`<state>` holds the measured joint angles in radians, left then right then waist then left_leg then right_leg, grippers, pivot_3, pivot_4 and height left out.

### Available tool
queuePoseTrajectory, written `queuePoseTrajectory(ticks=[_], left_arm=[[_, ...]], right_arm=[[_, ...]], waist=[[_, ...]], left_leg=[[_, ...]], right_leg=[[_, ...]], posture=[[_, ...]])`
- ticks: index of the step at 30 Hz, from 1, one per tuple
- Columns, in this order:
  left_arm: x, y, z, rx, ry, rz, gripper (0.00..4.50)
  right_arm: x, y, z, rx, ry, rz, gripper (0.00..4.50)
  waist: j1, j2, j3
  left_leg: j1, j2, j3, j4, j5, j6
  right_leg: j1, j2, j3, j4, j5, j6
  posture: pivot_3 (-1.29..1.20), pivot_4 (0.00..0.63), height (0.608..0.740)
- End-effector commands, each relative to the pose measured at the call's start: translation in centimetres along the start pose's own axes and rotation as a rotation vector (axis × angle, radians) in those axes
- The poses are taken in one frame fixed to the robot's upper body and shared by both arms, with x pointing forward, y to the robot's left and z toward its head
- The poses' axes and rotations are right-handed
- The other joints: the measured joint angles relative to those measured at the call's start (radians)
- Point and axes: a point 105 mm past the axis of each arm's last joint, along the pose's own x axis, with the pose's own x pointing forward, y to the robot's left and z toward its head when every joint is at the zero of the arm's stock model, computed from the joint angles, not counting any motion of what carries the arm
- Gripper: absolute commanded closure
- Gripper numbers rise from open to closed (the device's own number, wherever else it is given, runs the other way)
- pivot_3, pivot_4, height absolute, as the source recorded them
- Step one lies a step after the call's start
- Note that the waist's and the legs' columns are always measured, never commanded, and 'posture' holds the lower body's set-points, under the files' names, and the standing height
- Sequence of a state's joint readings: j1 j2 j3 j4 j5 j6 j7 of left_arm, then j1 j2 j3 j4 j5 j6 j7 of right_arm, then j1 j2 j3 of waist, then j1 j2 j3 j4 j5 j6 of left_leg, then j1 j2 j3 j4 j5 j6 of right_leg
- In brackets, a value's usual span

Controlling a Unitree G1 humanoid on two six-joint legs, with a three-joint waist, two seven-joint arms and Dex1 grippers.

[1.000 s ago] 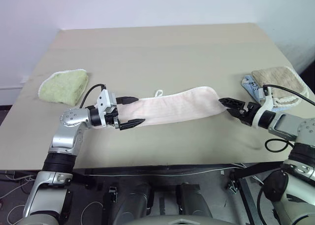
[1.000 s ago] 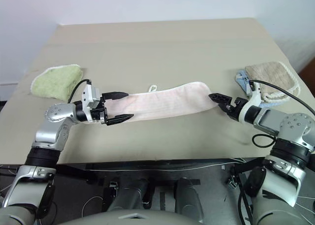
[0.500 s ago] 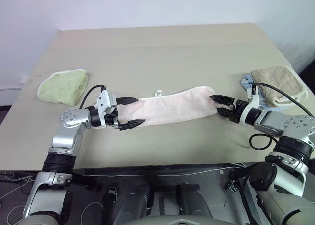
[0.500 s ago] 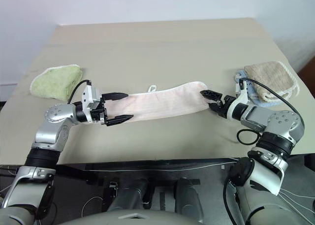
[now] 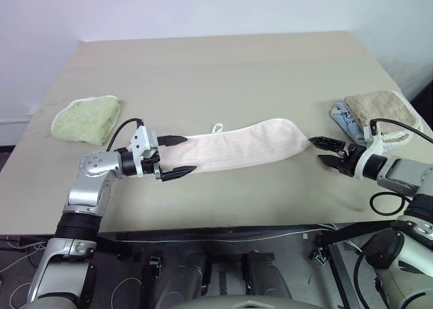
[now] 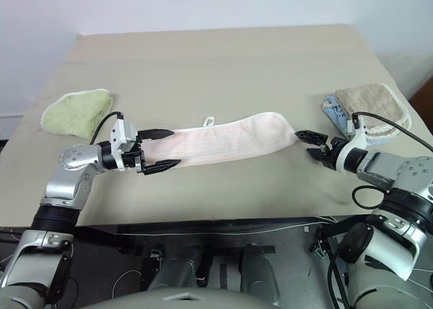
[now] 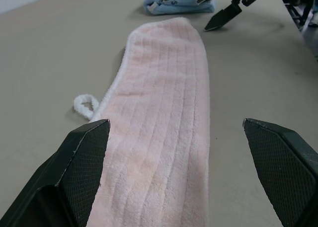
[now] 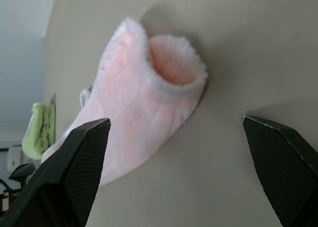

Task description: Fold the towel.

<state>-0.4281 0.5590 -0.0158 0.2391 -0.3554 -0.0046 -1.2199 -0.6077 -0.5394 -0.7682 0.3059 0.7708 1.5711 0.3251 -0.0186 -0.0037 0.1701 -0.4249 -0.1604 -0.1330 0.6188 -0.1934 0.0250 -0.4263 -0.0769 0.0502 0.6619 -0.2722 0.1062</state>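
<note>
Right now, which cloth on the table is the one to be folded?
On the tan table, it is the towel lying stretched out long between the two open grippers. Unlike the folded green cloth and beige cloth at the sides, it is pale pink with a small white loop.

Pale pink towel point(image 5: 237, 147) lies stretched lengthwise, its right end bulging up.

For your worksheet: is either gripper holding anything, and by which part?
Nothing. Both grippers, left and right, are open at the towel's ends.

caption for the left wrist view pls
Open left gripper straddling the near end of the pink towel, open right gripper waiting at its far end.
</note>
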Motion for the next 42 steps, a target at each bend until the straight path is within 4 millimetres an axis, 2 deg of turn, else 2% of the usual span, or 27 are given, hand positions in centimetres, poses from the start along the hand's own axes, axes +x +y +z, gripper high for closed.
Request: queuePoseTrajectory(ticks=[1, 4, 7, 11, 15, 23, 26, 37, 40, 42], left_arm=[[0.0, 0.6, 0.9, 0.044, -0.013, 0.005, 0.00], [0.2, 0.7, 1.0, 0.049, -0.016, 0.002, 0.00], [0.1, 0.6, 1.0, 0.049, -0.016, 0.001, 0.00], [-0.3, 0.6, 0.9, 0.052, -0.007, 0.015, 0.00], [-0.7, 0.5, 0.7, 0.051, 0.003, 0.022, 0.00], [-0.7, 0.5, 0.7, 0.053, 0.001, 0.031, 0.00], [-0.6, 0.5, 0.8, 0.057, 0.000, 0.028, 0.00], [-0.7, 0.6, 0.6, 0.062, 0.019, 0.023, 0.00], [-0.4, 0.6, 0.6, 0.060, 0.015, 0.013, 0.00], [-0.1, 0.6, 0.6, 0.065, 0.016, 0.000, 0.00]], right_arm=[[1.3, 1.6, -0.6, -0.024, 0.015, 0.061, 0.03], [2.7, 2.1, -1.0, -0.021, 0.018, 0.068, 0.03], [3.9, 1.9, -0.4, -0.017, -0.011, 0.031, 0.03], [4.0, 0.4, 1.6, 0.005, -0.102, -0.073, 0.03], [3.5, -0.2, 2.4, 0.012, -0.113, -0.106, 0.03], [4.2, 0.3, 1.7, 0.031, -0.087, -0.068, 0.03], [4.8, 0.3, 1.1, 0.034, -0.072, -0.066, 0.64], [3.8, 0.4, 1.3, 0.028, -0.124, -0.029, 4.47], [3.1, 0.3, 1.4, 0.040, -0.145, -0.018, 4.47], [1.8, -0.1, 1.6, 0.063, -0.176, 0.004, 4.47]], waist=[[0.001, 0.000, 0.000], [-0.002, 0.000, 0.000], [-0.005, 0.000, 0.000], [-0.004, 0.000, 0.000], [0.004, -0.001, 0.000], [0.007, -0.001, -0.001], [0.006, -0.001, -0.001], [0.002, -0.001, -0.001], [0.007, -0.001, -0.001], [0.010, -0.001, -0.001]], left_leg=[[0.000, 0.000, 0.000, 0.000, 0.000, 0.000], [0.000, 0.000, 0.000, 0.000, 0.000, 0.000], [0.001, 0.000, 0.000, 0.000, 0.000, 0.000], [0.002, 0.000, 0.000, 0.000, 0.000, 0.000], [0.006, 0.000, 0.000, 0.001, 0.000, 0.000], [0.007, 0.000, 0.000, 0.002, 0.000, 0.000], [0.007, 0.000, -0.001, 0.001, 0.000, 0.000], [0.003, 0.000, 0.000, -0.004, 0.000, 0.000], [0.003, 0.000, 0.000, -0.004, 0.000, 0.000], [0.003, 0.000, -0.001, -0.004, 0.000, 0.000]], right_leg=[[0.000, 0.000, 0.000, 0.000, 0.000, 0.000], [0.000, 0.000, 0.000, 0.000, 0.000, 0.000], [0.000, 0.000, 0.000, 0.000, 0.000, 0.000], [0.002, 0.000, 0.000, 0.001, 0.000, 0.000], [0.007, 0.000, 0.000, 0.001, 0.000, 0.000], [0.010, 0.000, -0.001, -0.001, 0.000, 0.000], [0.009, 0.000, -0.001, -0.001, 0.000, 0.000], [0.001, 0.000, 0.000, -0.001, 0.000, 0.000], [0.002, 0.000, 0.000, -0.002, 0.000, 0.000], [0.002, 0.000, 0.000, -0.002, 0.000, 0.000]], posture=[[0.00, 0.150, 0.740], [0.00, 0.150, 0.740], [0.00, 0.150, 0.740], [0.00, 0.150, 0.740], [0.00, 0.150, 0.740], [0.00, 0.150, 0.740], [0.00, 0.150, 0.740], [0.00, 0.150, 0.740], [0.00, 0.150, 0.740], [0.00, 0.150, 0.740]])
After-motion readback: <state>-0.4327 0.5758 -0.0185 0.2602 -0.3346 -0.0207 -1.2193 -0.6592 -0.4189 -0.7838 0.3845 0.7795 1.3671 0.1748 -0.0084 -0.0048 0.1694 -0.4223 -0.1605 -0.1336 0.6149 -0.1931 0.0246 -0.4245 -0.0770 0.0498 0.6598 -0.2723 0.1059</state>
